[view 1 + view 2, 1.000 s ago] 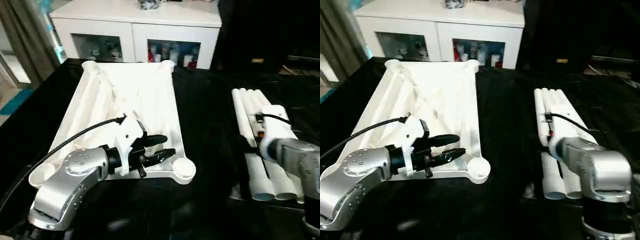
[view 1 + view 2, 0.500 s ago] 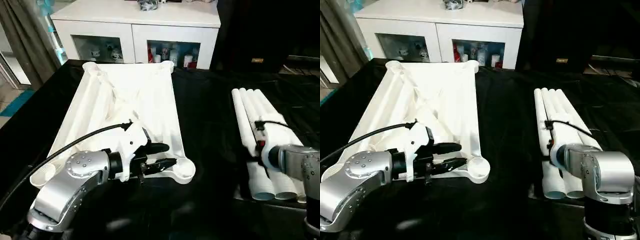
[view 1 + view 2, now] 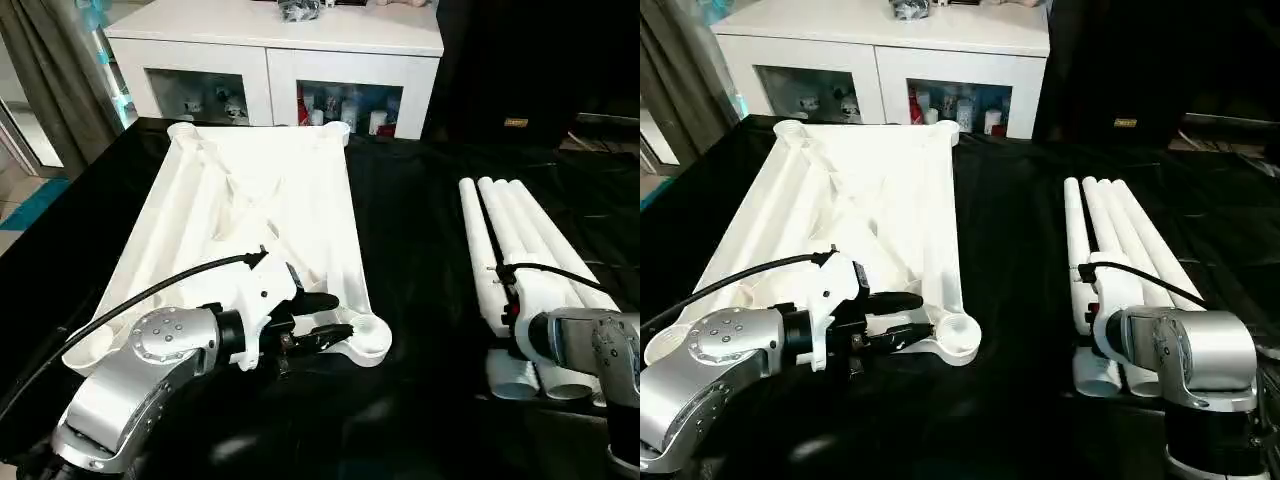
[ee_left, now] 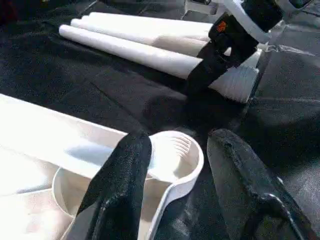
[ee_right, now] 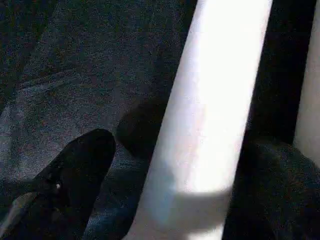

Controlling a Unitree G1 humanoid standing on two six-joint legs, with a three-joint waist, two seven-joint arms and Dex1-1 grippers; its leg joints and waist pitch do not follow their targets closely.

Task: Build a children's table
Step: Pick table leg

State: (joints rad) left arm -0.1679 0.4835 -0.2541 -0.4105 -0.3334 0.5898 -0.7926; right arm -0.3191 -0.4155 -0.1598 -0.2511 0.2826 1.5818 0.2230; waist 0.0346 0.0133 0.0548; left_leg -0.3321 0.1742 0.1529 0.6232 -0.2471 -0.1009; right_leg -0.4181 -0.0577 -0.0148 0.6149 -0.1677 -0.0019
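Observation:
The children's table top [image 3: 270, 200] lies upside down on the black sheet, ribs up, with round sockets at its corners. My left gripper [image 3: 340, 318] is open at the near right corner socket [image 4: 175, 150]. One finger [image 4: 125, 175] reaches over the top's edge and the other [image 4: 240, 170] hangs over the sheet. Several white tube legs [image 3: 520, 230] lie side by side to the right. My right gripper [image 5: 185, 150] is open and straddles the leftmost leg [image 5: 210, 100] near its flared near end, with a finger [image 5: 80, 170] on each side.
The large black-sheeted table [image 3: 410, 250] carries everything. Its bare strip runs between the top and the legs. A white cabinet with glass doors [image 3: 270, 40] stands behind its far edge, and a curtain [image 3: 50, 80] hangs at the far left.
My left gripper has barely moved at the top's near right corner socket. My right gripper has come nearer along the legs toward their flared ends.

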